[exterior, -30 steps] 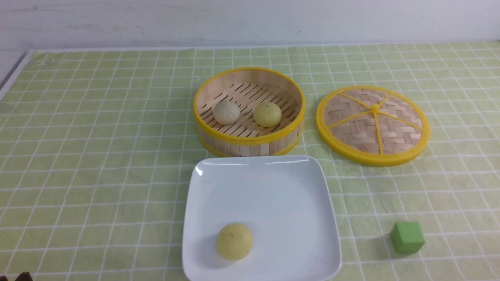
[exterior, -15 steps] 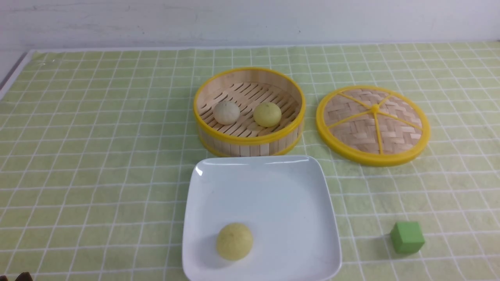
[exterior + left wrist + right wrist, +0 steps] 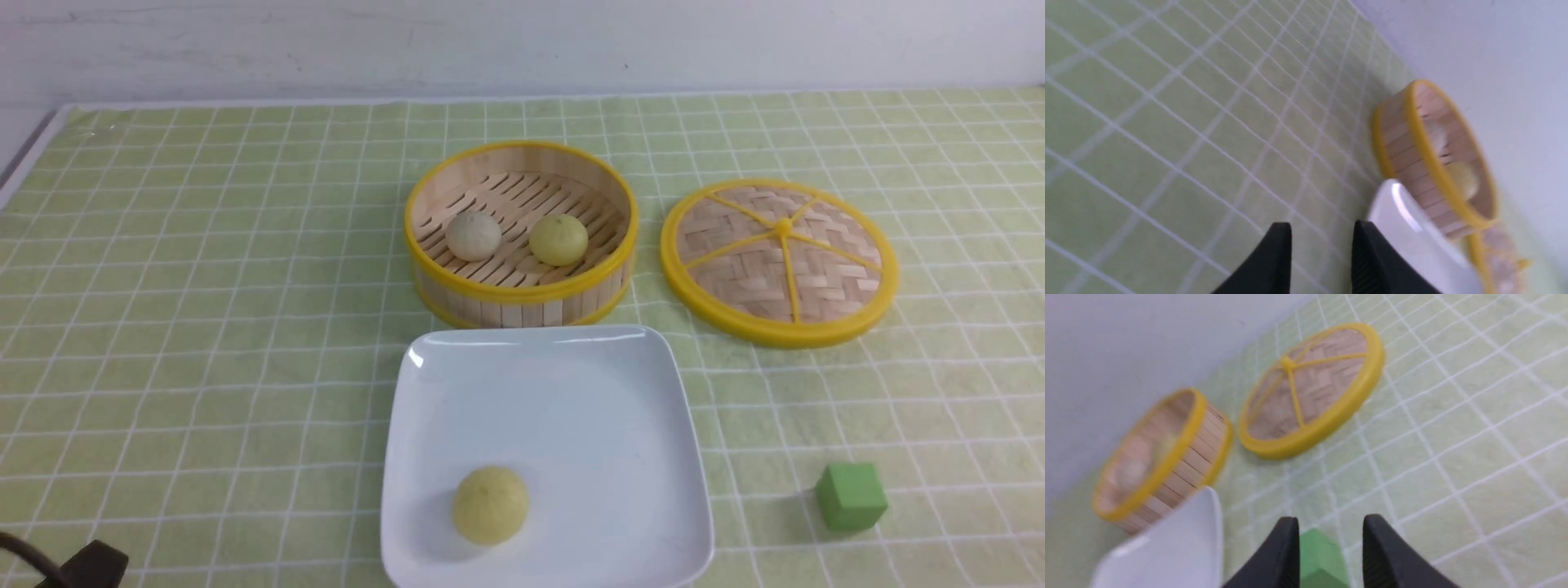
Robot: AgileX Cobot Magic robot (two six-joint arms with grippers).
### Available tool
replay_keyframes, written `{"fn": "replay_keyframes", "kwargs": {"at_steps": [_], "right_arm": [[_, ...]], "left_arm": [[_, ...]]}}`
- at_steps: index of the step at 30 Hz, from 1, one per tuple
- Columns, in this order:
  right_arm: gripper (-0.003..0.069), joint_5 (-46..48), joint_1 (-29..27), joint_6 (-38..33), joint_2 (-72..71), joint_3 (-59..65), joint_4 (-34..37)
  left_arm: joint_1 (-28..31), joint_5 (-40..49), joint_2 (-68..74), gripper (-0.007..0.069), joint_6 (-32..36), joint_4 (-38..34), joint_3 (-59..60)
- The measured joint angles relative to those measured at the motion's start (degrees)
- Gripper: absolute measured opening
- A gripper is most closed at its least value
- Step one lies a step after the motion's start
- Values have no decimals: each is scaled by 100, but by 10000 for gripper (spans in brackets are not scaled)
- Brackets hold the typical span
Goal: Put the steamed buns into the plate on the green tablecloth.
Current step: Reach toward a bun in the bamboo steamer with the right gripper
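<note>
Left hand (image 3: 1322, 249) and right hand (image 3: 1331, 539) with fingers apart, plate (image 3: 571, 367) lower centre holding yellow bun (image 3: 490, 505), basket (image 3: 519, 296) above holding greyish bun (image 3: 473, 236), second yellow bun (image 3: 558, 239)

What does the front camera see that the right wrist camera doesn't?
Only the front view shows the yellow bun lying on the plate. Only the right wrist view shows the right gripper, jaws apart. Both show the steamer basket, its woven lid, the green cube and the green tablecloth.
</note>
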Motion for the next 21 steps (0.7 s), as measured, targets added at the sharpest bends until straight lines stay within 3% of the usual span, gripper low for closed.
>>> {"fn": "replay_keyframes", "kwargs": {"at_steps": [2,7,10,13,15,16,17,21], "right_arm": [[240,-68,0,229,0,0,387],[240,-129,0,292,0,0,501],[232,-35,0,176,0,-232,427],[181,47,0,-152,69,-723,93],[65,269,0,-598,469,-1428,-635],[56,297,0,-624,567,-1479,-764],[0,556,-6,-720,1035,-1842,-1178],[-12,1441,-13,-678,2484,-2441,-1429]], "left_arm": [[0,-57,0,241,-417,-325,0],[0,-349,0,228,-528,-427,0],[0,-186,0,169,-277,-418,-299],[0,146,0,91,76,-234,-918],[0,927,272,17,511,233,-1817],[0,1004,272,14,530,233,-1887],[0,1719,776,2,654,600,-2461],[0,3544,2173,2,935,1193,-3273]]}}
